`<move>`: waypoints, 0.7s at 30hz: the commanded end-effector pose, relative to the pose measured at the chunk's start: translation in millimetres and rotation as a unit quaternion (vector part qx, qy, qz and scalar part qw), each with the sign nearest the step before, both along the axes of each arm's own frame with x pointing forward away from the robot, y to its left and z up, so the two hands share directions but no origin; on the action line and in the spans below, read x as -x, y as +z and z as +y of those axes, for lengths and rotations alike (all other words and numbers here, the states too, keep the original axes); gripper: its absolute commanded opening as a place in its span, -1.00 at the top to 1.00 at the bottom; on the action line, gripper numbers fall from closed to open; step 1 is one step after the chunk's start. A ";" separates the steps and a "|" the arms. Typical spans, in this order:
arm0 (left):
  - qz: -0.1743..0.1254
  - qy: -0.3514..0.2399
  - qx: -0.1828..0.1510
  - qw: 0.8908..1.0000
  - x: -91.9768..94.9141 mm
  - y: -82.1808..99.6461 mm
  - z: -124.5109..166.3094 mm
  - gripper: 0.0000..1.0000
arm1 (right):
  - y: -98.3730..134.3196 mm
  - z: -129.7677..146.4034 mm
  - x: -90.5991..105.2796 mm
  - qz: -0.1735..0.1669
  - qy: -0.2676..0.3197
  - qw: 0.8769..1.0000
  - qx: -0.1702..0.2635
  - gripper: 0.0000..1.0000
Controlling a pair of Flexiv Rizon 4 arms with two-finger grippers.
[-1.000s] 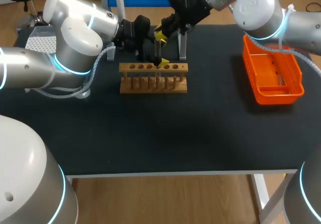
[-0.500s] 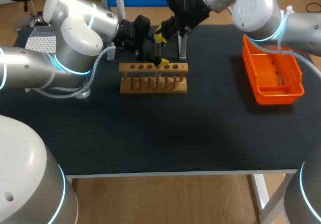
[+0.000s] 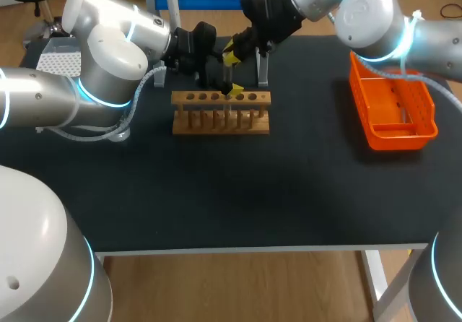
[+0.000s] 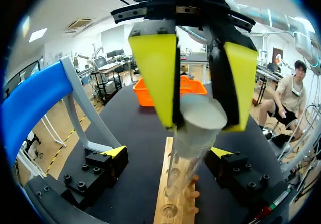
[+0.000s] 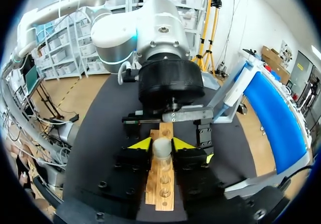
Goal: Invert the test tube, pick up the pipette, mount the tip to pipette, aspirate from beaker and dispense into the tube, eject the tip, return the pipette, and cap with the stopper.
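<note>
Glass is the thing to worry about here. Your right gripper (image 4: 200, 119) is clamped on the test tube (image 4: 193, 141) near its upper end, one yellow finger on each side, and holds it about upright over the wooden rack (image 3: 253, 124). The lower end of the tube is down at the row of holes. I cannot tell if it is already inside one. Your left gripper is very near, with its fingers apart, one on each side of the tube and not gripping it. The end that points up looks closed, so I judge the inverting is not yet done.

The danger is in the handing over. If the right fingers let go before the left ones close, the tube will drop on the rack. The two grippers are also so near that a small wrong move can knock them together. It can also press the glass sideways against the rack and crack it.
</note>
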State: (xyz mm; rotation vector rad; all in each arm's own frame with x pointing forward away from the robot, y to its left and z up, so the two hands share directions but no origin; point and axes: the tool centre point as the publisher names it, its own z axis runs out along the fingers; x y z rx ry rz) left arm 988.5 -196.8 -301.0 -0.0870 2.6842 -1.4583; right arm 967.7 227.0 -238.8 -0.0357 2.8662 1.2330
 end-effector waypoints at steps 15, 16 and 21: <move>0.002 -0.002 -0.001 1.000 -1.4 0.2 0.2 -1.00 | 11.8 -39.7 2.9 -0.039 -0.005 0.989 -0.144 -0.85; 0.002 -0.002 -0.001 1.000 -1.4 0.2 0.2 -1.00 | 14.7 -41.2 3.5 -0.042 -0.002 0.987 -0.157 -0.09; 0.002 -0.002 -0.001 1.000 -1.4 0.2 0.2 -1.00 | 25.0 -42.3 6.9 -0.049 0.013 0.978 -0.201 1.00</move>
